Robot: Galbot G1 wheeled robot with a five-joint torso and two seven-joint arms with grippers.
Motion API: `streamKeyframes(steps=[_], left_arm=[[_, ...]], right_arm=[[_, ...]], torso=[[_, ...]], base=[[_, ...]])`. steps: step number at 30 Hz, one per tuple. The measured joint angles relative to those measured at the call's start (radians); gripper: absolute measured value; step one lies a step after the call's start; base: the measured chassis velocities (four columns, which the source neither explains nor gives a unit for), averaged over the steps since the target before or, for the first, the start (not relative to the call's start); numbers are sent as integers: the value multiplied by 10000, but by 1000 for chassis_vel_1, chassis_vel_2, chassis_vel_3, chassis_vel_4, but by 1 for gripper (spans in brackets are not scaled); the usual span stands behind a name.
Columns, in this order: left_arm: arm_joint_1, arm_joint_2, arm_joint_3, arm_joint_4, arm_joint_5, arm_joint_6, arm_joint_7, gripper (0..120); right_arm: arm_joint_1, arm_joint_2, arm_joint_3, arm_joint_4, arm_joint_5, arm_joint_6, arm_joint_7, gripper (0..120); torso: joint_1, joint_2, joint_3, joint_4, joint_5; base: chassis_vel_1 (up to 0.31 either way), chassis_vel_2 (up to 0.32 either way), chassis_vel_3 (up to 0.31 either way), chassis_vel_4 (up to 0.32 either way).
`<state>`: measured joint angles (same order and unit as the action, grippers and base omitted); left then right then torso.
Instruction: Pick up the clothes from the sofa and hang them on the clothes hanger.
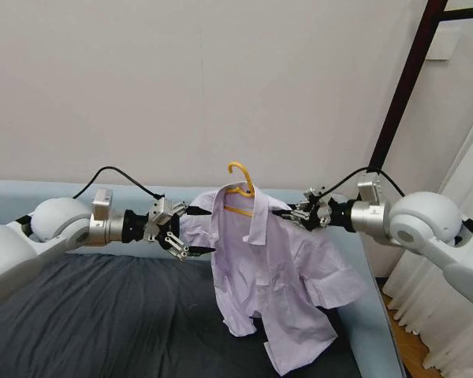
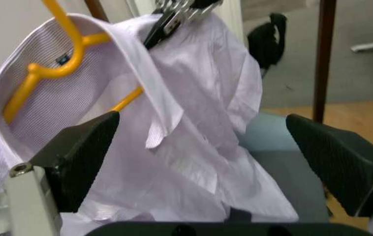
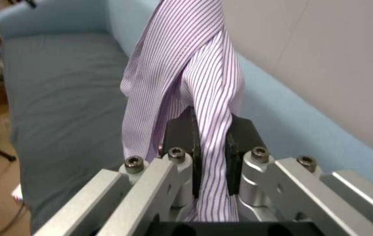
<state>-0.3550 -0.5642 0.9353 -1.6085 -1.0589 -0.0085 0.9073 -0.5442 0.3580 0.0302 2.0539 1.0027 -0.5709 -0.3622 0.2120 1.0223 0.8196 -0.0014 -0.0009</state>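
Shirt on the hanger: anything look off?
Yes. The shirt sits crooked on the yellow hanger: most of the fabric is bunched toward the robot's right and sags in loose folds. The right gripper is shut on one shoulder, and the left gripper is open at the other.

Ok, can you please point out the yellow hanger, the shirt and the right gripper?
yellow hanger (image 2: pixel 58 73): left wrist view, on its neck below the hook.
shirt (image 1: pixel 260 268): head view, on the front panel.
right gripper (image 3: pixel 209 138): right wrist view, between its fingers, shut on the shirt.
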Motion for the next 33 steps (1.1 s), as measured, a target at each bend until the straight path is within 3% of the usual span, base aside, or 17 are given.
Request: streamKeyframes(steps=[6, 9, 12, 15, 16, 18, 20, 21, 22, 23, 26, 27, 28, 30, 33], left_arm=[[1290, 726, -1138, -424, 255, -10, -130, 100], [2514, 1354, -2544, -854, 409, -18, -286, 100], [2922, 1621, -3076, -1058, 430, -65, -414, 100], [4240, 2261, -4616, -1996, 268, -131, -1150, 100], [4240, 2261, -4616, -1996, 268, -131, -1150, 100], [5600, 2577, -6232, -2816, 27, -170, -1964, 100], [6909, 2827, -7450, -3731, -144, -238, -3723, 100], [7289, 2827, -7634, -4268, -232, -246, -5292, 100], [7289, 2827, -7634, -4268, -232, -246, -5292, 100], [7464, 2660, -7699, -4761, -454, -117, -7136, 100], [7236, 1799, -7640, -5421, -1050, 459, -11046, 100], [7236, 1799, -7640, -5421, -1050, 459, -11046, 100], [7006, 1407, -7553, -5363, -1156, 697, -12324, 100], [6627, 855, -7398, -5060, -1190, 903, -13435, 99], [6331, 308, -7305, -4665, -1185, 959, -13835, 99]], right_arm=[[1710, 1046, -1424, -896, -318, 17, -67, 7], [3117, 1673, -2469, -1410, -312, -4, -103, 7], [3638, 1839, -2791, -1632, -201, -5, -136, 7], [4660, 2304, -3258, -2216, 363, -75, -101, 7], [4660, 2304, -3258, -2216, 363, -75, -101, 7], [5240, 2643, -3320, -2718, 790, -171, 9, 7], [6022, 2778, -3444, -3190, 1338, -226, 78, 7], [6349, 2801, -3470, -3345, 1597, -280, 85, 7], [6349, 2801, -3470, -3345, 1597, -280, 85, 7], [6661, 2815, -3487, -3468, 1933, -354, 99, 7], [7253, 2607, -3507, -3495, 3173, -579, 342, 7], [7253, 2607, -3507, -3495, 3173, -579, 342, 7], [7293, 2416, -3461, -3307, 3516, -659, 453, 7], [7282, 2128, -3343, -2952, 3861, -757, 567, 7], [7214, 1910, -3248, -2642, 4043, -852, 666, 7]], torso=[[0, -1, 1, 2, 1], [0, 0, 1, 7, -5], [1, -1, 1, 4, -4], [0, -1, 0, -1, -2], [0, -1, 0, -1, -2], [1, -1, 0, 0, 3], [-1, 0, -1, 4, -1], [0, 0, -1, 2, 2], [0, 0, -1, 2, 2], [0, 0, -1, 0, 1], [0, 0, -1, 1, 3], [0, 0, -1, 1, 3], [0, 0, 0, 0, 3], [1, 0, 0, -1, 4], [0, 0, 0, -2, 4]], base=[[0, 0, 0, 0], [0, 0, 0, 0], [0, 0, 0, 0], [0, 0, 0, 0], [0, 0, 0, 0], [0, 0, 0, 0], [0, 0, 0, 0], [0, 0, 0, 0], [0, 0, 0, 0], [0, 0, 0, 0], [0, 0, 0, 0], [0, 0, 0, 0], [0, 0, 0, 0], [0, 0, 0, 0], [0, 0, 0, 0]])
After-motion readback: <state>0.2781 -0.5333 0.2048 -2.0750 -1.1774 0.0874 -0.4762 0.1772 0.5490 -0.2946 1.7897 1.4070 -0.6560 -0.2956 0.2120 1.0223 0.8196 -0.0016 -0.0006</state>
